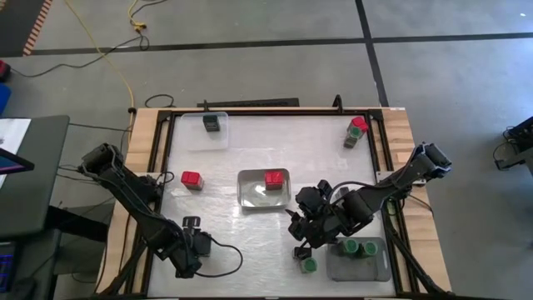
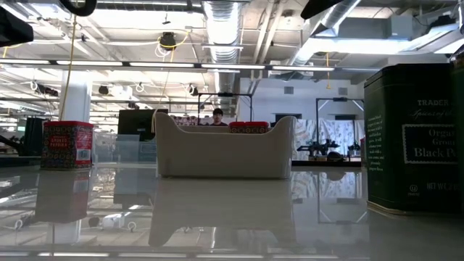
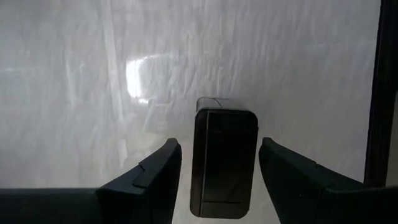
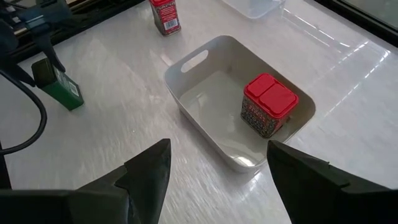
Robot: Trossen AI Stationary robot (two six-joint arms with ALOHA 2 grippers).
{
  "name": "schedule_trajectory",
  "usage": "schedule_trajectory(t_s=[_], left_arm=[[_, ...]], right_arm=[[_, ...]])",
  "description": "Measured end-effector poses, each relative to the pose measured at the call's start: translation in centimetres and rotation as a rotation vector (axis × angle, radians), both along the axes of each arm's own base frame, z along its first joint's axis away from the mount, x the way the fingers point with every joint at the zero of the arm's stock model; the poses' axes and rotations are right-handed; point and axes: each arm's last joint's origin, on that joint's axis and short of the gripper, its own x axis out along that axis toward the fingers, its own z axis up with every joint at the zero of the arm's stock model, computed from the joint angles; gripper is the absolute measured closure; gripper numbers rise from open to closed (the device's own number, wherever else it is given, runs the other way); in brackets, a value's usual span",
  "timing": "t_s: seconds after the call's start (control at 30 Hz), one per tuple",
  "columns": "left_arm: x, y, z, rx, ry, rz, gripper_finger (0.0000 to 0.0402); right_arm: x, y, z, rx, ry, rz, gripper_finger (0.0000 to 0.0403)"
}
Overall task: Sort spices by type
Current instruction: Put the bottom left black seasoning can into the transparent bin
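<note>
Black and boxy, a spice tin [image 3: 224, 162] stands upright between the parted fingers of our left gripper [image 3: 219, 171], a gap showing on each side, so nothing is gripped. Our right gripper [image 4: 217, 168] hangs with its jaws wide and empty over the white counter [image 4: 124, 137]; just ahead of it sits the grey tray [image 4: 193, 62] holding one red-capped spice [image 4: 267, 106], and beyond that tray a second red-capped spice [image 4: 165, 15] stands alone. Beside this gripper, green-capped spices [image 1: 358, 247] stand in a grey tray [image 1: 379, 267], with another green-capped one [image 1: 308, 265] loose on the counter.
</note>
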Motion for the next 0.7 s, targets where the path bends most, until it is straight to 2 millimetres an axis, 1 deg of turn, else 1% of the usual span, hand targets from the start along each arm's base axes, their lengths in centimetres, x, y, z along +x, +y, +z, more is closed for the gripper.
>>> schedule_trajectory(t_s=[0.4, 0.53, 0.6, 0.7], left_arm=[[-0.1, 0.1, 0.0, 0.011, 0.001, 0.013, 0.0198], [-0.2, 0.2, -1.0, -0.006, 0.014, 0.041, 0.0198], [-0.1, 0.2, -1.1, -0.018, 0.009, 0.054, 0.0198], [0.0, 0.2, -1.0, -0.011, 0.001, 0.021, 0.0198]], right_arm=[[0.0, 0.0, 0.0, 0.0, -0.001, 0.0, 0.0111], [0.0, 0.0, 0.0, 0.001, -0.001, 0.0, 0.0111], [0.0, 0.0, 0.0, 0.001, -0.001, -0.001, 0.0111], [0.0, 0.0, 0.0, 0.001, -0.001, -0.001, 0.0111]])
